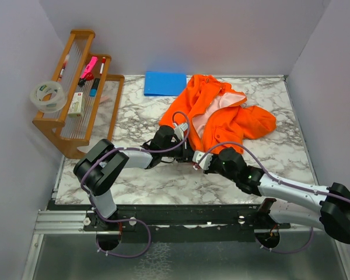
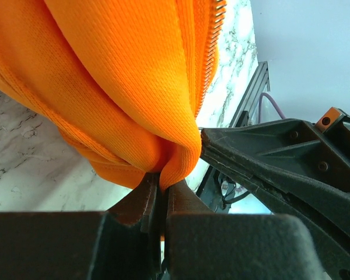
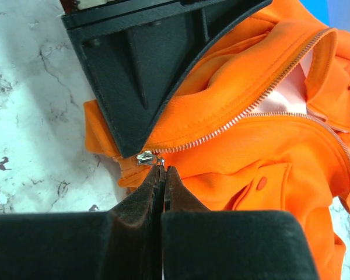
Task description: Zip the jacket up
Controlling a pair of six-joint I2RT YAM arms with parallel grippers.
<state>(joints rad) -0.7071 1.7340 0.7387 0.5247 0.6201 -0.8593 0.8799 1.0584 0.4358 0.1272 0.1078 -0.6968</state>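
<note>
Left pincer (image 2: 161, 182) low, tight on jacket (image 2: 122, 87)

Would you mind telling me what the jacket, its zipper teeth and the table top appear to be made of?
Jacket: soft matte knit fabric; fine ribbing shows close up. Zipper teeth: probably metal, silvery and glinting. Table top: marble-look, grey veins on white; stone or print is unclear.
</note>
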